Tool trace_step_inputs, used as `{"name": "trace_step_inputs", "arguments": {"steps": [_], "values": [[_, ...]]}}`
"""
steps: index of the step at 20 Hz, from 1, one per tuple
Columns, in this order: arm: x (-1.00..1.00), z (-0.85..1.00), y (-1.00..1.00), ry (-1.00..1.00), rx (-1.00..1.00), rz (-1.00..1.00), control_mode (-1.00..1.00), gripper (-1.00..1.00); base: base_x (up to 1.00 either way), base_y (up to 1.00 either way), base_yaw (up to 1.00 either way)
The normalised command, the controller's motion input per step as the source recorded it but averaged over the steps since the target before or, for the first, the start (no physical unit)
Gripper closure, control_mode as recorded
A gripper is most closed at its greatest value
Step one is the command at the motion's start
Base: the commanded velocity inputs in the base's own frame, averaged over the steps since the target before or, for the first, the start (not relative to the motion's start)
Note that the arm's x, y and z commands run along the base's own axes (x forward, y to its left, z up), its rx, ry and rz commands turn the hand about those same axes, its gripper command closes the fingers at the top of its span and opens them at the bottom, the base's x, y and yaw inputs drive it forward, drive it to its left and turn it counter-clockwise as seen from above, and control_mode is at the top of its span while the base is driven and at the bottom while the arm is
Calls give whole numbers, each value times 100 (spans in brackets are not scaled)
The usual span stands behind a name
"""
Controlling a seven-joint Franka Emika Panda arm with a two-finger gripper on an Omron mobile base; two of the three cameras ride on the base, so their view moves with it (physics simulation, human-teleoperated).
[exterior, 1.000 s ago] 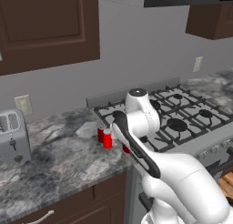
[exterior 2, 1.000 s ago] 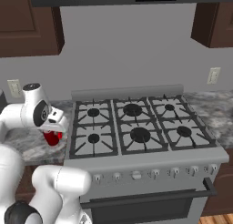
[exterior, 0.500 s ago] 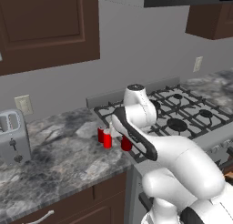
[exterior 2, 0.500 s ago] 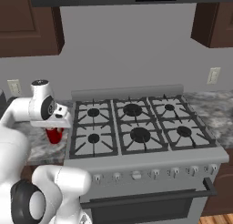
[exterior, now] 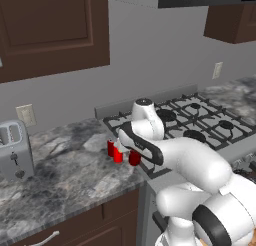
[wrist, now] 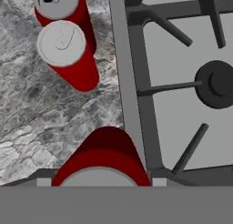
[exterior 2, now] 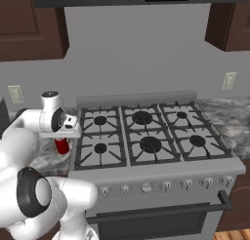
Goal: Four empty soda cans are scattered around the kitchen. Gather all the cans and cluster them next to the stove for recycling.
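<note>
Placing of the third soda can (wrist: 100,157) seems to be the step in hand: the end effector (wrist: 101,182) is pinching this can from both sides, with the dark tips against its red wall. The can is held above the grey marble table (exterior: 65,175), just beside the left edge of the stove (wrist: 177,59). In the left base view the same can (exterior: 134,158) hangs from the gripper above the table edge next to the stove. Two other cans are close behind it, the nearer one (wrist: 63,48) and the farther one (wrist: 57,2), and these two are touching or almost touching each other. I judge that three of the four cans are now gathered, so one more must be fetched from another place in the kitchen. The next move calls for keeping the fingers closed and lowering the can gently to the table, so that the can is not tipped and its neighbours are not pushed. All three cans are upright: the long axis is vertical and the silvery tops point up, toward the hand camera. The toaster (exterior: 14,150) stands well apart on the left side of the table.
</note>
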Motion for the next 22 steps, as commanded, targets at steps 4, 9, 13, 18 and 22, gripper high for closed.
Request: {"name": "trace_step_inputs", "arguments": {"steps": [4, 9, 13, 18, 22], "values": [[17, -19, 23, 0, 0, 0, -100, 100, 0, 0, 0], [-5, -22, 19, 0, 0, 0, -100, 100, 0, 0, 0], [1, -31, 5, 0, 0, 0, -100, 100, 0, 0, 0], [2, -32, 1, 0, 0, 0, -100, 100, 0, 0, 0], [0, -37, 0, 0, 0, 0, -100, 100, 0, 0, 0]]}}
